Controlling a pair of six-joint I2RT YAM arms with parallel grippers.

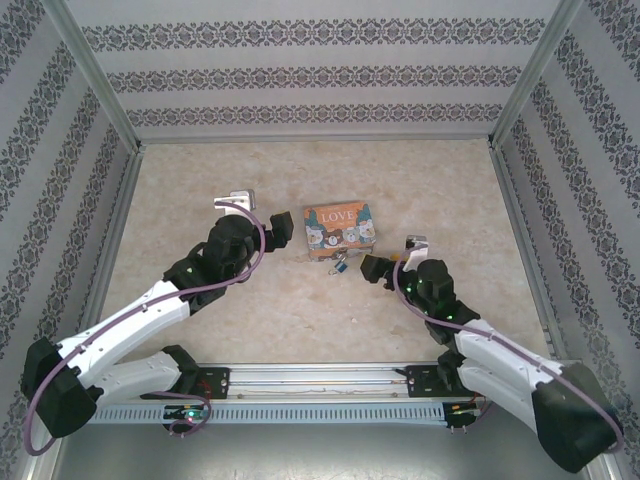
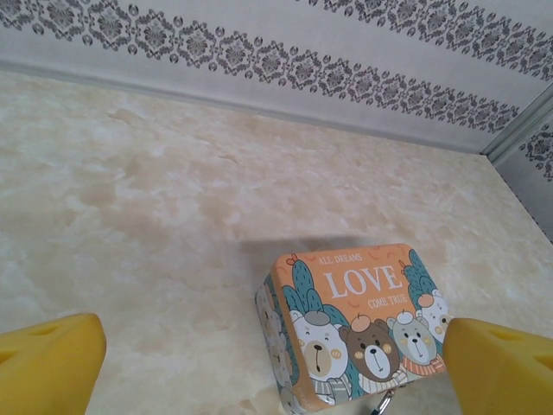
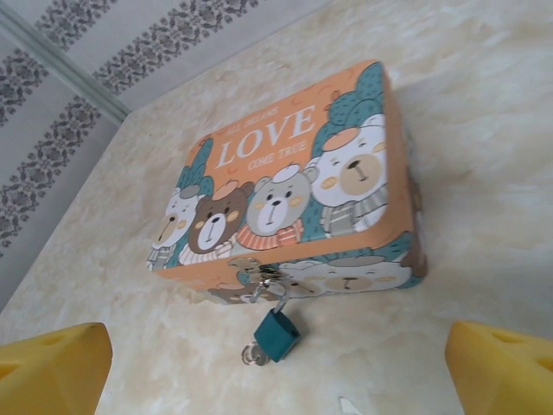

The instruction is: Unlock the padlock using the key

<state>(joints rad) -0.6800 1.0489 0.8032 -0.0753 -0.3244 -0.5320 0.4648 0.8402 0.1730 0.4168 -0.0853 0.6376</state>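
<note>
The small teal padlock [image 3: 278,333] hangs by its thin silver shackle from the clasp on the front of the orange "LOVE" box [image 3: 285,173] and rests on the table. A silver key [image 3: 253,352] sticks out of the padlock's underside. In the top view the padlock [image 1: 341,265] lies just in front of the box [image 1: 340,230]. My right gripper [image 3: 276,372] is open, its yellow fingers [image 3: 505,367] wide on either side of the padlock and short of it. My left gripper [image 2: 276,380] is open beside the box's left end [image 2: 354,320], holding nothing.
The marble-patterned table [image 1: 250,300] is fenced by patterned walls and metal frame posts [image 1: 515,200]. In the top view the left gripper [image 1: 288,232] sits left of the box and the right gripper [image 1: 368,268] sits just right of the padlock.
</note>
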